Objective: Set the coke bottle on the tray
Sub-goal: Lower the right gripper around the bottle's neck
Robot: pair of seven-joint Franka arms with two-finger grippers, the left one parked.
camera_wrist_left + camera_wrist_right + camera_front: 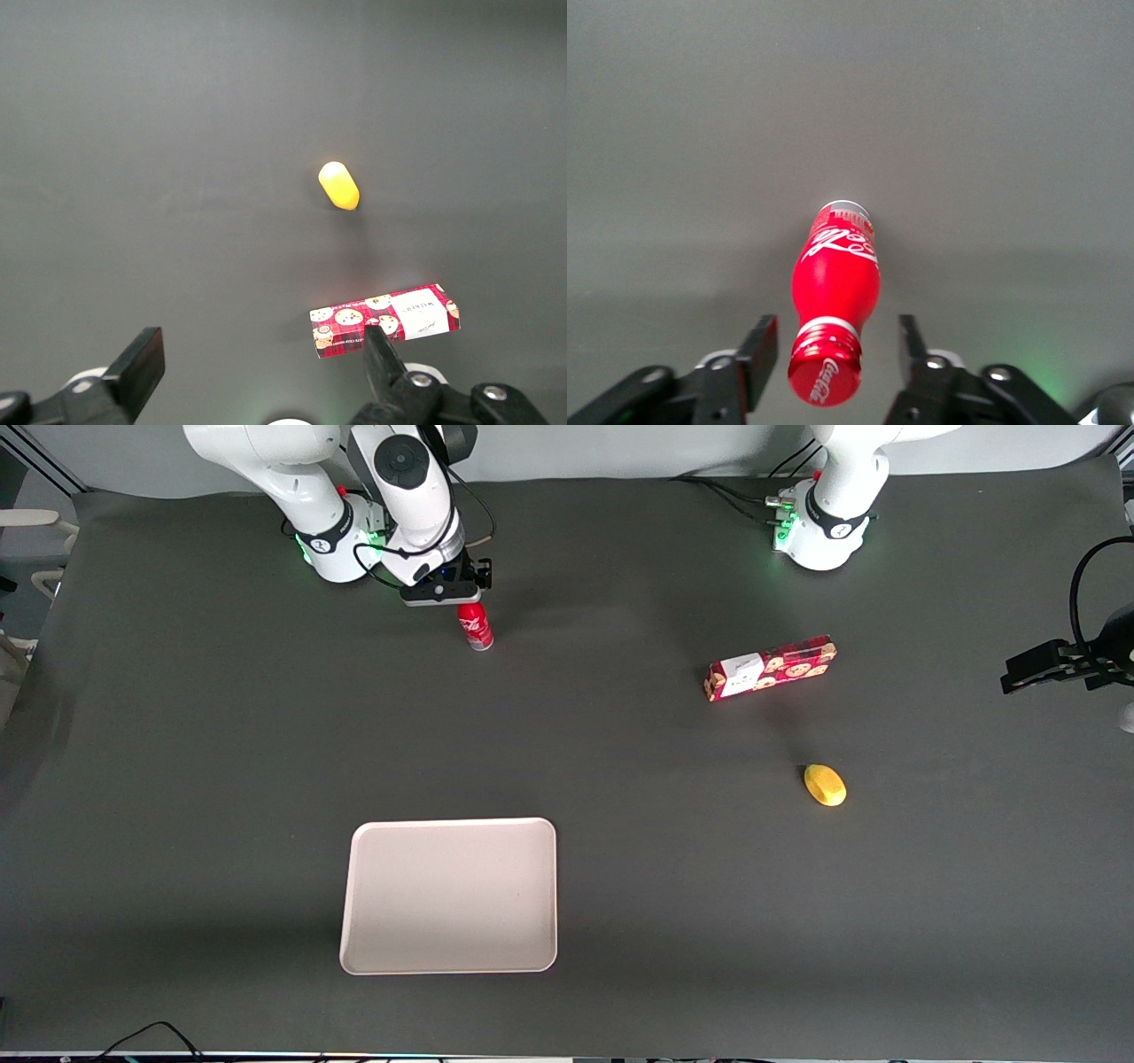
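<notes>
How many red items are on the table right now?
2. The small slim red coke bottle stands upright between the open fingers of the right arm's gripper, near that arm's base. The red rectangular cookie box lies toward the parked arm's end.

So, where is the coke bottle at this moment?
In the front view the coke bottle stands on the table near the working arm's base, directly under the open gripper, whose fingers flank its cap, and farther from the camera than the tray.
</notes>
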